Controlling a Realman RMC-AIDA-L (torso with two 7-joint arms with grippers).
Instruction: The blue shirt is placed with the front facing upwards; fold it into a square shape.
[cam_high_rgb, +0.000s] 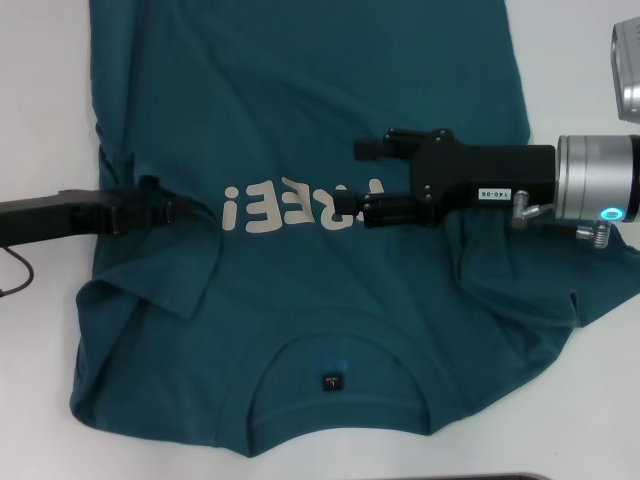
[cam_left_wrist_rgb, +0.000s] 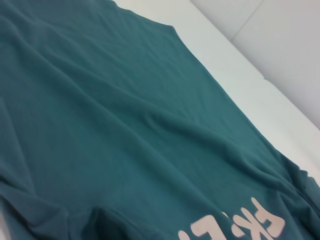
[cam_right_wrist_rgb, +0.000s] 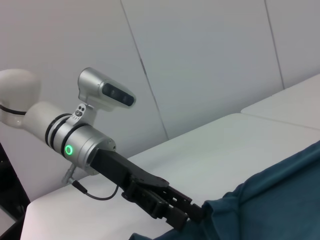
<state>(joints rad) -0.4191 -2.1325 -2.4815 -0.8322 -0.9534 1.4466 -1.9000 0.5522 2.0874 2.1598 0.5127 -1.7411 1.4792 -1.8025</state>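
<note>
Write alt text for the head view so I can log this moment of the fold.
The blue shirt lies front up on the white table, collar nearest the camera. The left gripper reaches in at its left sleeve beside the "FREE!" print, and the right gripper hangs over the print's other end.

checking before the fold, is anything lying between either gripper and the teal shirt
Nothing visible. The left gripper is already at the dark teal-blue cotton shirt, at its folded sleeve edge; the right gripper is over the cream chest letters.

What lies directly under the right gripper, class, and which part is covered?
Under the right gripper lies the blue shirt, chest up. The gripper covers the start of the cream lettering, so only "REE!" shows clearly; the first letter is mostly hidden.
</note>
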